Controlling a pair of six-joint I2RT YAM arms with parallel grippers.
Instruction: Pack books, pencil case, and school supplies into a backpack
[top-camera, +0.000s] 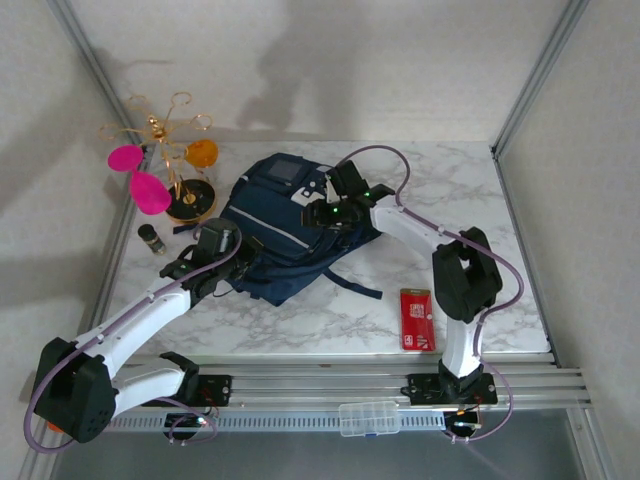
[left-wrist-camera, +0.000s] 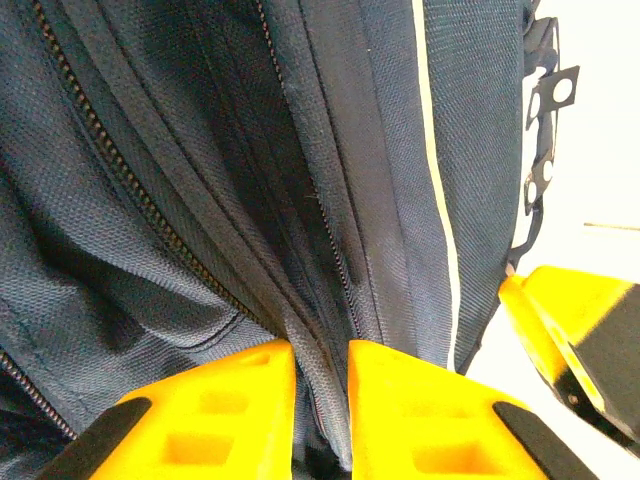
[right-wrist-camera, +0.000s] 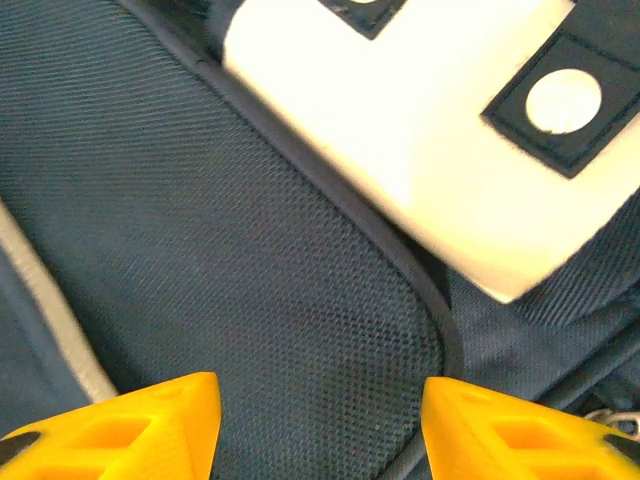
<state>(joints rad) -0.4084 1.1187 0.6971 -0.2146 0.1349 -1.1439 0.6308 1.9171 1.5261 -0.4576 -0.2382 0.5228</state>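
Marble tabletop (top-camera: 480, 200) holds the backpack (top-camera: 275, 228) lengthwise near-to-far (grey panel (top-camera: 285, 170) farthest).

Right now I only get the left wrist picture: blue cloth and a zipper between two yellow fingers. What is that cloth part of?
Observer: A dark navy backpack, which is lying on a marble table in the view from above.
Operator: And where is the other hand?
Observer: The right hand is open right over the backpack's front, beside a white patch.
Operator: Is anything else on the table?
Observer: Yes, a flat red packet near the table's front right corner.
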